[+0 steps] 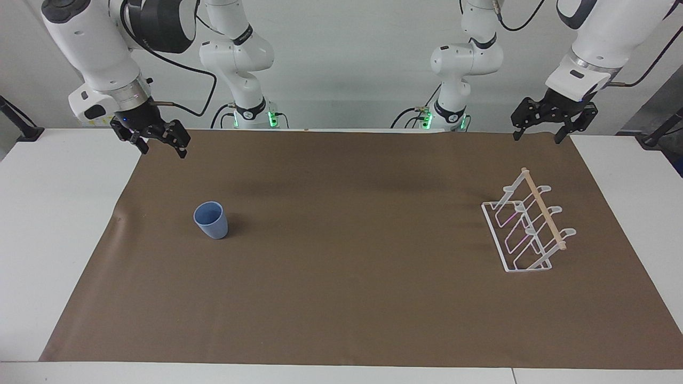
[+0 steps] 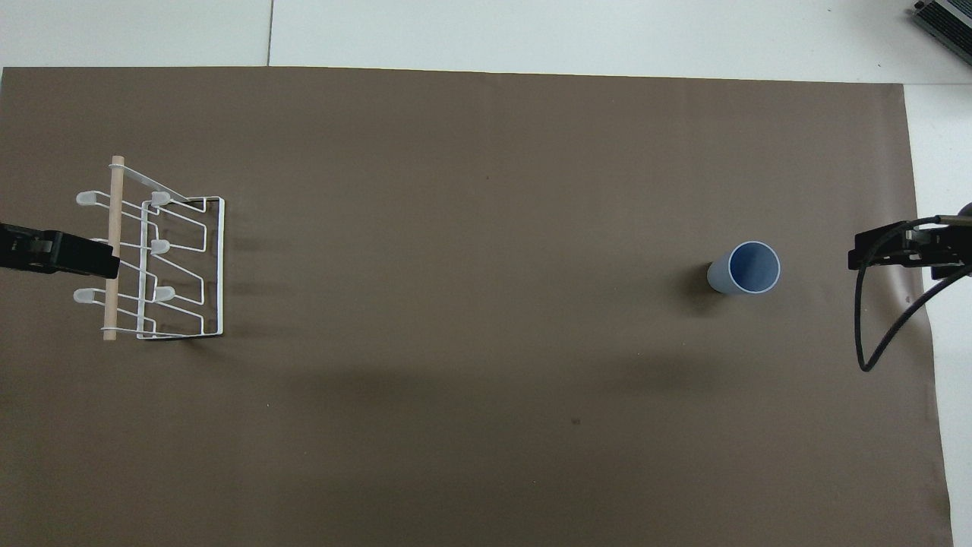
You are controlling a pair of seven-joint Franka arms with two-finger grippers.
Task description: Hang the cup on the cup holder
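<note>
two tools spread, empty: right tool (image 1: 163, 147), left tool (image 1: 538, 131); cup (image 1: 211, 220) upright, cup holder (image 1: 525, 229) apart.

You find no legible text, label, brand, number or sign here: any markings on the arms' joints are too small to read.

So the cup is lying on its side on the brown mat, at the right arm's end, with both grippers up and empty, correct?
Not lying: the cup stands upright, mouth up, as the facing view shows. The rest holds: the right gripper and left gripper hang empty.
</note>
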